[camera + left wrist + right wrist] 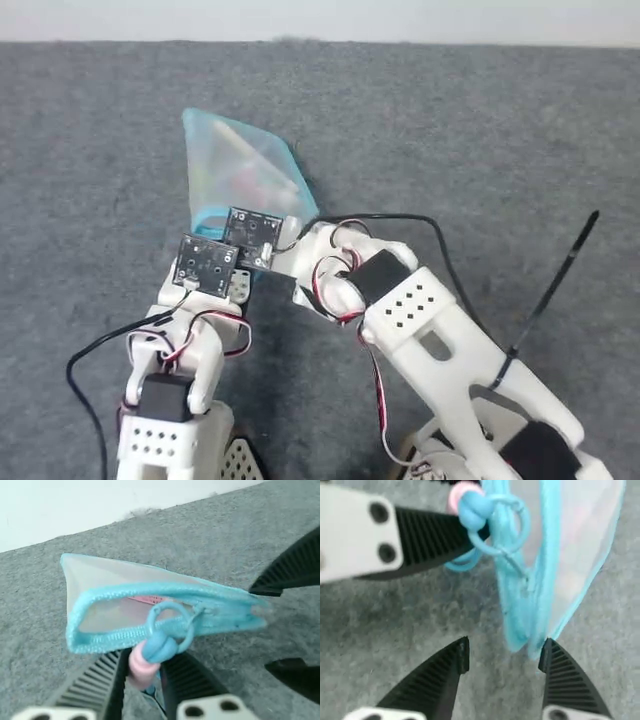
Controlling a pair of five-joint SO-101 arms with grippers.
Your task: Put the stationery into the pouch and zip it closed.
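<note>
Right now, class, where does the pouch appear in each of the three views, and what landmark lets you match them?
High view: the pouch is held above the grey mat, just beyond both arms' wrists.
Left wrist view: directly ahead of the left gripper, which pinches the zip pull; mouth partly open.
Right wrist view: its end sits between the open fingers of the right gripper.
Shared landmark: the pouch's blue zip edge.
</note>
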